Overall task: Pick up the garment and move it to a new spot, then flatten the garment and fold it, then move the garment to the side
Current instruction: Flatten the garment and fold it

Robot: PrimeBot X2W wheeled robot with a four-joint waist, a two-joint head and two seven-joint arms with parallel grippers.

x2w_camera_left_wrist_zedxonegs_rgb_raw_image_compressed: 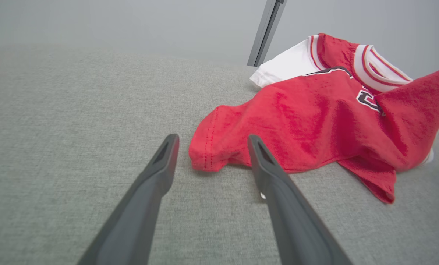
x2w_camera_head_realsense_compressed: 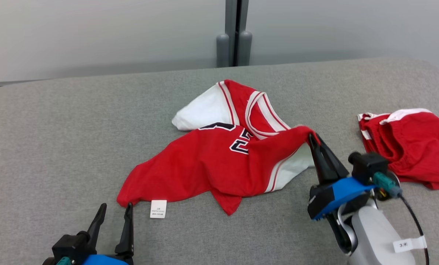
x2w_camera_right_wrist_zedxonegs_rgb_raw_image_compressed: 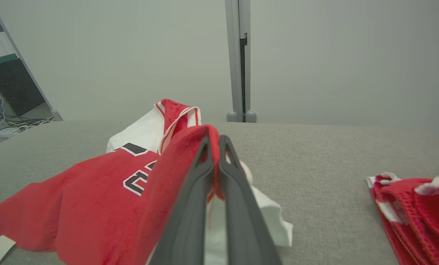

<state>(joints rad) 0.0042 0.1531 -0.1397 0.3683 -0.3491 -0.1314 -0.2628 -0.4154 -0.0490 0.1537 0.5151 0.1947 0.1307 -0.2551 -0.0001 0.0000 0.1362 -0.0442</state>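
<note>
Two bits of writing are showing on the garment [x2w_camera_head_realsense_compressed: 204, 165]: dark numerals [x2w_camera_head_realsense_compressed: 241, 142], partly folded under, and a white label [x2w_camera_head_realsense_compressed: 158, 209] with print too small to read. It is lying mid-surface, stretching near-left to far-right. Your right gripper [x2w_camera_head_realsense_compressed: 312, 137] is pinching its raised right corner; your left gripper [x2w_camera_head_realsense_compressed: 116, 205] is standing wide, empty, by the label. Open surface [x2w_camera_head_realsense_compressed: 57, 147] is spreading leftward; a second red cloth [x2w_camera_head_realsense_compressed: 410, 143] is crowding the right edge.

A lab-like room: grey felt table [x2w_camera_head_realsense_compressed: 57, 147], plain partition panels [x2w_camera_head_realsense_compressed: 94, 33], loose floor cables [x2w_camera_right_wrist_zedxonegs_rgb_raw_image_compressed: 7, 123].
</note>
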